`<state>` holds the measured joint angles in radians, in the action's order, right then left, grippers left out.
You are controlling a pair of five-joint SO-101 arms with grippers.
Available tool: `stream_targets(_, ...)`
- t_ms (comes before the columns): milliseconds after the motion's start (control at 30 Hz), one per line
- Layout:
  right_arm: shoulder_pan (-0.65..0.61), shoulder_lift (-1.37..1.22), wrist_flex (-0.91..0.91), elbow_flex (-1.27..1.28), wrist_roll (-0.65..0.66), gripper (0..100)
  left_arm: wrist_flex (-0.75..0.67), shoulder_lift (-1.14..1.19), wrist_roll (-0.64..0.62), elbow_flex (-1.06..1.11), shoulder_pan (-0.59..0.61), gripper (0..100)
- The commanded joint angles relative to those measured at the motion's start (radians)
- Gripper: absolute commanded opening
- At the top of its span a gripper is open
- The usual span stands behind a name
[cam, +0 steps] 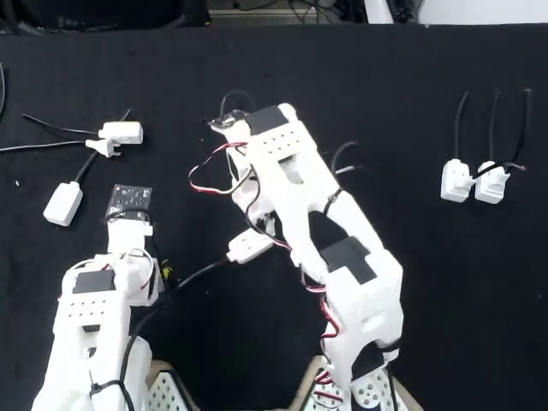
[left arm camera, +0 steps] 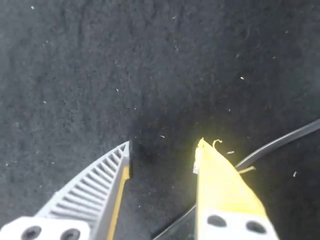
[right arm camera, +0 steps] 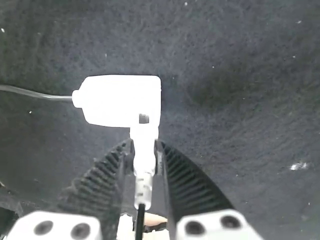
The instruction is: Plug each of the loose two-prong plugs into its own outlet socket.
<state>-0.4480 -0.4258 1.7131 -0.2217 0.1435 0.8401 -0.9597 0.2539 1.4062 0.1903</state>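
Note:
My right gripper (right arm camera: 145,146) is shut on a narrow white two-prong plug (right arm camera: 144,150). The plug's front end sits against a white outlet socket (right arm camera: 120,100), and its prongs are hidden. In the high view this socket (cam: 250,246) lies mid-table beside the folded right arm, and its black cable (cam: 188,278) runs toward the left arm. My left gripper (left arm camera: 162,145) is open over the bare black mat with nothing between its fingers. In the high view the left gripper (cam: 128,204) is at the left, near another white socket (cam: 62,203).
A white socket (cam: 120,132) and a loose white plug (cam: 103,147) with thin cables lie at the far left. Two white sockets (cam: 456,180) (cam: 491,182) with cables leading away sit at the right. A black cable (left arm camera: 280,145) crosses beside the left gripper's yellow finger.

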Motion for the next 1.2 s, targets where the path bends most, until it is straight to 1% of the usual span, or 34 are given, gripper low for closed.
stream_targets(0, -0.015, 0.016, -0.017, -0.001, 0.000, 1.0, -0.012, -0.015, -0.008, 0.002, 0.007, 21)
stream_targets(167, -0.015, 0.015, -0.020, -0.001, 0.002, 1.0, -0.012, -0.015, -0.008, 0.002, 0.007, 21)
stream_targets(433, -0.052, 0.016, -0.038, 0.004, 0.009, 1.0, -0.012, -0.015, -0.008, 0.002, 0.007, 21)
stream_targets(633, -0.038, 0.019, -0.021, 0.012, 0.017, 1.0, -0.012, -0.015, -0.008, 0.002, 0.007, 21)
stream_targets(800, -0.031, 0.085, 0.000, 0.013, 0.025, 1.0, -0.012, -0.015, -0.008, 0.002, 0.007, 21)
stream_targets(1000, -0.029, 0.108, -0.074, 0.099, 0.032, 1.0, -0.012, -0.015, -0.008, 0.002, 0.007, 21)
stream_targets(1167, -0.029, 0.111, -0.110, 0.139, 0.069, 1.0, -0.012, -0.015, -0.008, 0.002, 0.007, 21)
